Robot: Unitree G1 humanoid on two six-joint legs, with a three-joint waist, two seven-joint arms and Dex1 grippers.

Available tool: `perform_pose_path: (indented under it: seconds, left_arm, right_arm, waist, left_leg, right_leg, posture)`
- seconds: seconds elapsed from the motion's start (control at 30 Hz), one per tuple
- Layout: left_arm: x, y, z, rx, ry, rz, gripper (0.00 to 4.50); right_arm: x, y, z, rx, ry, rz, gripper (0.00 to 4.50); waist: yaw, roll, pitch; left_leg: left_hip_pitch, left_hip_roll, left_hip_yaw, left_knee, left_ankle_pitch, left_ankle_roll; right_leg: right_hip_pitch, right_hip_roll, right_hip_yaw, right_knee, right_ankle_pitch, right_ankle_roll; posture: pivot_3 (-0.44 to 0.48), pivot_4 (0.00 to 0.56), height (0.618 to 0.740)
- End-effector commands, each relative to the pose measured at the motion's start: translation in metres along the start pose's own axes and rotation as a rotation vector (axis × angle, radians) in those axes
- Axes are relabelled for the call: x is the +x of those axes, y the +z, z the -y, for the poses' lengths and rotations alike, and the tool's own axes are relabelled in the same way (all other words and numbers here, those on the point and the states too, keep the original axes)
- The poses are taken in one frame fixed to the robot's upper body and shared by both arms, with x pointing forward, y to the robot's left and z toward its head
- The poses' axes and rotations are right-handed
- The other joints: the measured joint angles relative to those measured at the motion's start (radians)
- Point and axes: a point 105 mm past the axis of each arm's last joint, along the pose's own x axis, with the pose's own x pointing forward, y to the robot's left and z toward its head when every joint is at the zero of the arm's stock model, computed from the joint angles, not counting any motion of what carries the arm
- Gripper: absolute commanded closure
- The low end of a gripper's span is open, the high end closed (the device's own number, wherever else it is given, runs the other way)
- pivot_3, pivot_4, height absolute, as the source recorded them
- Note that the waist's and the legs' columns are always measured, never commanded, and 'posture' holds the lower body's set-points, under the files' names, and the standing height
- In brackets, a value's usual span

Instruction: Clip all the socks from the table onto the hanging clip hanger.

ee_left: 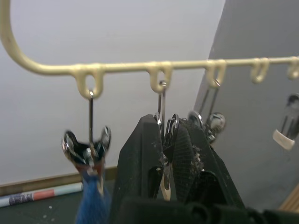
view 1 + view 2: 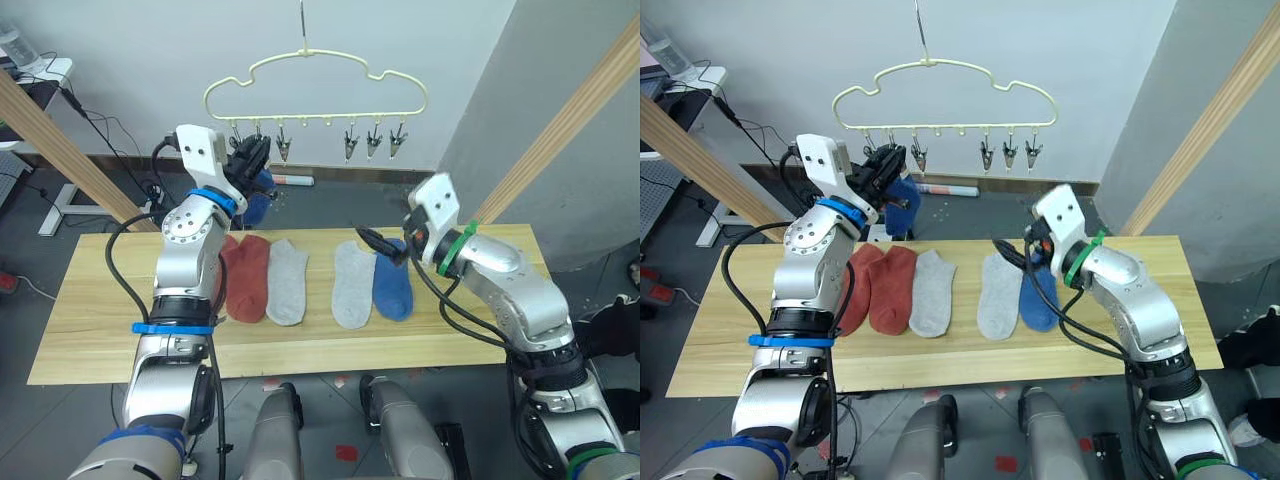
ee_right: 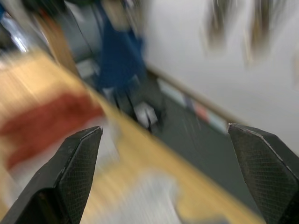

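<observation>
Closed on a clip [image 1: 164, 135] of the clip hanger [image 2: 318, 78] is the left gripper [image 1: 166, 154]; right gripper [image 3: 168, 177] is spread wide. One blue sock [image 2: 902, 203] is clipped up; two red [image 2: 246, 277], two grey [image 2: 287, 280] and one blue [image 2: 392, 288] are counted on the table [image 2: 100, 310].

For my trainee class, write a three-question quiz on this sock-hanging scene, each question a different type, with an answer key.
1. True or false: a blue sock already hangs from the clip hanger.
2. How many socks lie on the table?
3. Multiple choice: the left gripper is A) flat on the table, B) shut on a clip of the hanger, C) holding a grey sock.

Key
1. True; it hangs from the end clip beside the left gripper.
2. Five: two rust-red, two grey, one blue. The open right gripper hovers above them.
3. B.
</observation>
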Motion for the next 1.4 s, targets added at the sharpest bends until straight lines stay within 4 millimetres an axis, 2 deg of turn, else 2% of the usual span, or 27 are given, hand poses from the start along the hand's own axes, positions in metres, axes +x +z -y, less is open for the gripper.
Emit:
perform_pose_path:
  seconds: [0.03, 0.13, 0.27, 0.5, 0.7, 0.8, 1.0, 1.17, 1.3, 1.4]
  left_arm:
    - [-0.004, 0.012, 0.006, -0.023, -0.068, -0.036, 4.26]
    - [-0.008, 0.016, 0.01, -0.055, -0.133, -0.075, 4.26]
    - [-0.012, 0.022, 0.011, -0.061, -0.166, -0.098, 4.26]
    - [-0.022, 0.017, 0.017, -0.08, -0.176, -0.128, 4.26]
    - [-0.025, 0.012, 0.017, -0.093, -0.188, -0.2, 4.26]
    - [-0.024, 0.009, 0.014, -0.144, -0.179, -0.256, 4.26]
    - [-0.025, 0.02, 0.018, -0.328, -0.24, -0.34, 4.26]
    - [-0.027, 0.02, 0.015, -0.434, -0.244, -0.377, 4.26]
    - [-0.031, 0.02, 0.02, -0.527, -0.273, -0.414, 4.26]
    - [-0.035, 0.025, 0.024, -0.71, -0.317, -0.446, 4.26]
  right_arm:
    - [0.012, -0.024, 0.019, -0.031, -0.016, -0.117, 0.0]
    - [0.025, -0.044, 0.029, 0.026, 0.001, -0.2, 0.0]
    - [0.036, -0.062, 0.039, -0.02, -0.008, -0.26, 0.0]
    - [0.04, -0.097, 0.048, -0.066, -0.041, -0.375, 0.0]
    - [0.043, -0.1, 0.043, -0.077, -0.006, -0.359, 0.0]
    - [0.044, -0.101, 0.04, -0.099, 0.009, -0.349, 0.59]
    - [0.04, -0.098, 0.032, -0.173, 0.063, -0.302, 2.67]
    - [0.027, -0.083, 0.033, -0.197, 0.091, -0.238, 4.33]
    - [0.012, -0.066, 0.03, -0.187, 0.122, -0.191, 4.45]
    - [-0.012, -0.028, 0.006, -0.15, 0.272, -0.137, 4.45]
  waist:
    - [-0.001, 0.0, 0.0]
    - [-0.007, 0.0, 0.0]
    - [-0.008, 0.0, 0.0]
    - [-0.001, 0.0, 0.0]
    - [0.001, 0.0, 0.0]
    - [0.0, 0.0, 0.0]
    - [0.002, 0.0, 0.0]
    - [0.004, 0.0, 0.0]
    - [0.003, 0.0, 0.0]
    - [0.004, 0.0, 0.0]
  left_leg:
    - [0.0, 0.0, 0.0, 0.001, 0.0, 0.0]
    - [0.0, 0.0, 0.0, 0.002, 0.0, 0.0]
    - [0.0, 0.001, 0.0, 0.001, 0.0, 0.0]
    - [0.0, 0.0, 0.001, 0.001, 0.0, 0.0]
    - [0.003, 0.001, 0.0, 0.002, 0.0, 0.0]
    - [0.003, 0.001, 0.0, 0.002, 0.0, 0.0]
    - [0.003, 0.0, 0.0, 0.002, 0.0, 0.0]
    - [0.003, 0.0, 0.0, 0.002, 0.0, 0.0]
    - [0.003, 0.0, 0.0, 0.002, 0.0, 0.0]
    - [0.003, 0.001, 0.0, 0.002, 0.0, 0.0]
  right_leg:
    - [0.0, 0.0, 0.0, 0.0, 0.0, 0.0]
    - [0.0, 0.001, 0.001, 0.001, 0.0, 0.0]
    - [0.0, 0.002, 0.001, 0.001, 0.0, 0.0]
    - [0.0, 0.001, 0.002, -0.001, 0.0, 0.0]
    - [0.002, 0.001, 0.001, 0.001, 0.0, 0.0]
    - [0.003, 0.001, 0.001, 0.002, 0.0, 0.0]
    - [0.003, 0.001, 0.001, 0.001, 0.0, 0.001]
    - [0.002, 0.001, 0.001, 0.001, 0.0, 0.001]
    - [0.002, 0.001, 0.001, 0.002, 0.0, 0.001]
    - [0.002, 0.001, 0.001, 0.002, 0.0, 0.001]
  posture:
    - [-0.094, 0.303, 0.74]
    - [-0.08, 0.304, 0.74]
    - [-0.068, 0.303, 0.74]
    - [-0.047, 0.309, 0.74]
    - [-0.036, 0.316, 0.74]
    - [-0.035, 0.317, 0.74]
    - [-0.026, 0.321, 0.74]
    - [-0.028, 0.321, 0.74]
    - [-0.029, 0.32, 0.74]
    - [-0.04, 0.32, 0.74]
